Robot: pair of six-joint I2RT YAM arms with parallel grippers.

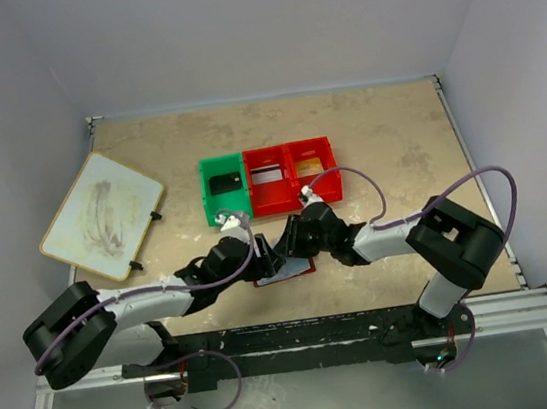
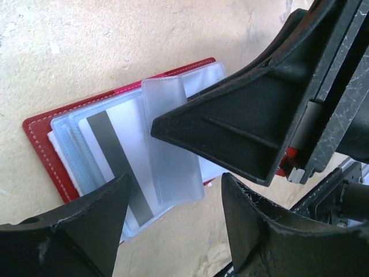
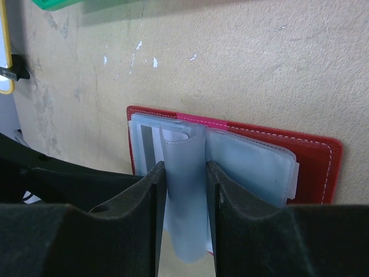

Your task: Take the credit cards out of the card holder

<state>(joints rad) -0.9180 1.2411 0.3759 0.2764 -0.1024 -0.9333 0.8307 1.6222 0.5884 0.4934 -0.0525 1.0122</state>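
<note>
The dark-red card holder (image 2: 40,138) lies open on the table near the front, and it also shows in the top view (image 1: 284,269) and the right wrist view (image 3: 311,156). A pale card with a grey stripe (image 2: 115,158) sits in one of its clear sleeves. My right gripper (image 3: 183,190) is shut on one upright curled sleeve (image 3: 184,173). My left gripper (image 2: 176,190) is open just above the holder's near edge, empty. A black card (image 1: 223,183), a silver card (image 1: 267,175) and a gold card (image 1: 309,166) lie in the bin.
The green-and-red bin tray (image 1: 272,205) stands just behind the holder. A large white board (image 1: 103,215) lies at the back left. Both arms meet over the holder, their fingers close together. A rail runs along the table's near edge.
</note>
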